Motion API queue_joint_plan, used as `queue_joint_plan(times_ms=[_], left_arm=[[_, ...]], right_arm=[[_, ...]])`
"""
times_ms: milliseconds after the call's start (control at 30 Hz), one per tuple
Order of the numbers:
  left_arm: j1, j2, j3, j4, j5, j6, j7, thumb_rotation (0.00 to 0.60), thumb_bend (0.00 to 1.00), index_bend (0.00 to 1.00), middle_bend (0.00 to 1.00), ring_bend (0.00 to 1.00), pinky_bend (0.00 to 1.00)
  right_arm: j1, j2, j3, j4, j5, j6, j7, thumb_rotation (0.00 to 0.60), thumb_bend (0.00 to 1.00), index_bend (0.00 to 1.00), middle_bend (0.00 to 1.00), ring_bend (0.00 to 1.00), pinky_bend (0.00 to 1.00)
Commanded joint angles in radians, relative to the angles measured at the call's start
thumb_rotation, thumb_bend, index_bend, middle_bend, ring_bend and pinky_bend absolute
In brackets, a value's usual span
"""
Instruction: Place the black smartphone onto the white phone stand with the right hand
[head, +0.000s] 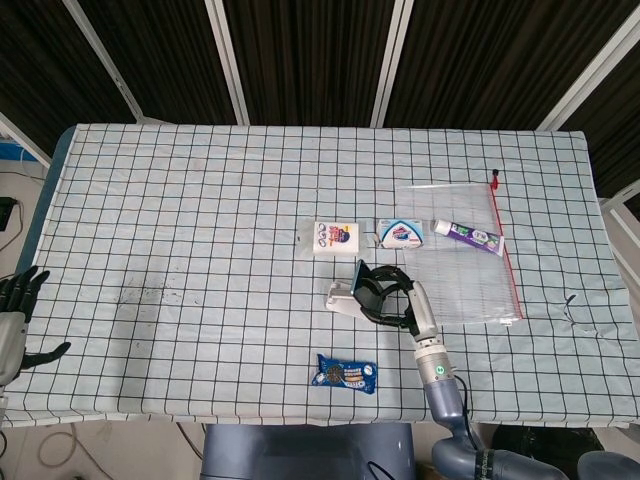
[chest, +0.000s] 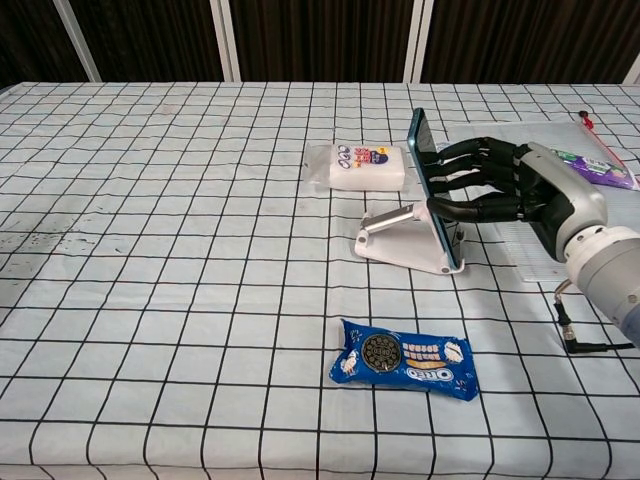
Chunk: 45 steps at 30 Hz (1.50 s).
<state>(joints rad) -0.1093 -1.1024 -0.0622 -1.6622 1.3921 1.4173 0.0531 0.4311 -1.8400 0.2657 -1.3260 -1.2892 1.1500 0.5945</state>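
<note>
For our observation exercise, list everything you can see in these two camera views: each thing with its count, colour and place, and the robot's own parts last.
Tablecloth: one, white with black grid, covering the table.
Smartphone: one, black, on edge against the stand, being released by the right robot hand.
Phone stand: one, white, table centre.
Cookie packet: one, blue, near front edge.
Tissue pack: one, white, behind the stand.
Small pack: one, blue and white, right of the tissue pack.
Toothpaste tube: one, purple and white, on the zip bag.
Zip bag: one, clear with red edge, right side.
Left robot hand: one, black, off the table's left edge.
Right robot hand: one, black and silver, opening around the smartphone.
</note>
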Motion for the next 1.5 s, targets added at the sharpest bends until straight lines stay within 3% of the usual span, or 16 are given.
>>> queue_joint_plan(times_ms=[33, 167, 233, 533, 700, 1033, 1267, 1500], left_arm=[[0.000, 0.000, 0.000, 0.000, 0.000, 0.000, 0.000, 0.600, 0.00, 0.00, 0.00, 0.00, 0.00], [0.000, 0.000, 0.000, 0.001, 0.000, 0.000, 0.000, 0.600, 0.00, 0.00, 0.00, 0.00, 0.00], [0.000, 0.000, 0.000, 0.001, 0.000, 0.000, 0.001, 0.600, 0.00, 0.00, 0.00, 0.00, 0.00], [0.002, 0.001, 0.000, 0.001, -0.002, 0.002, -0.001, 0.600, 0.00, 0.00, 0.00, 0.00, 0.00], [0.004, 0.002, 0.000, 0.001, 0.001, 0.007, 0.000, 0.600, 0.00, 0.00, 0.00, 0.00, 0.00], [0.007, -0.008, -0.001, 0.018, 0.011, 0.027, 0.031, 0.600, 0.00, 0.00, 0.00, 0.00, 0.00], [0.013, -0.025, 0.000, 0.028, 0.011, 0.045, 0.085, 0.600, 0.00, 0.00, 0.00, 0.00, 0.00], [0.012, -0.037, -0.007, 0.032, -0.007, 0.045, 0.112, 0.600, 0.00, 0.00, 0.00, 0.00, 0.00]], right_arm=[[0.001, 0.006, -0.004, -0.005, -0.001, -0.006, -0.007, 0.600, 0.03, 0.18, 0.18, 0.14, 0.18], [0.002, 0.016, -0.012, -0.019, 0.001, -0.018, -0.031, 0.600, 0.00, 0.03, 0.07, 0.05, 0.16], [0.003, 0.023, -0.016, -0.027, 0.003, -0.025, -0.043, 0.600, 0.00, 0.00, 0.05, 0.04, 0.16], [-0.022, 0.083, -0.039, -0.084, -0.012, 0.010, -0.138, 0.600, 0.00, 0.00, 0.02, 0.02, 0.16], [-0.045, 0.201, -0.057, -0.147, -0.040, 0.037, -0.225, 0.600, 0.00, 0.00, 0.02, 0.02, 0.16], [-0.143, 0.574, -0.109, -0.285, -0.098, 0.132, -0.481, 0.600, 0.02, 0.00, 0.00, 0.00, 0.16], [-0.234, 0.675, -0.172, -0.277, -0.121, 0.249, -0.755, 0.600, 0.02, 0.00, 0.00, 0.00, 0.15], [-0.266, 0.694, -0.178, -0.311, -0.067, 0.259, -0.826, 0.600, 0.02, 0.00, 0.00, 0.00, 0.15]])
